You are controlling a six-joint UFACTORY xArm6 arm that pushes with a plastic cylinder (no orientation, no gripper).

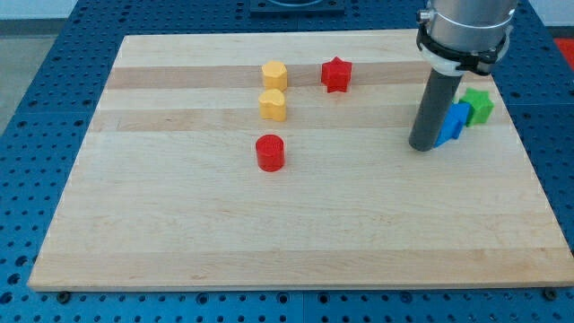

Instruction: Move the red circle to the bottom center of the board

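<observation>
The red circle [270, 152] is a short red cylinder standing a little left of the board's middle. My tip [422, 146] rests on the board well to the view's right of it, far from the red circle and level with it. The tip stands right beside a blue block [455, 123], at that block's left.
The wooden board [296, 242] fills most of the view. A yellow hexagon block [274, 75] and a yellow rounded block [273, 105] sit above the red circle. A red star [336, 74] is at top centre. A green star [477, 105] sits right of the blue block.
</observation>
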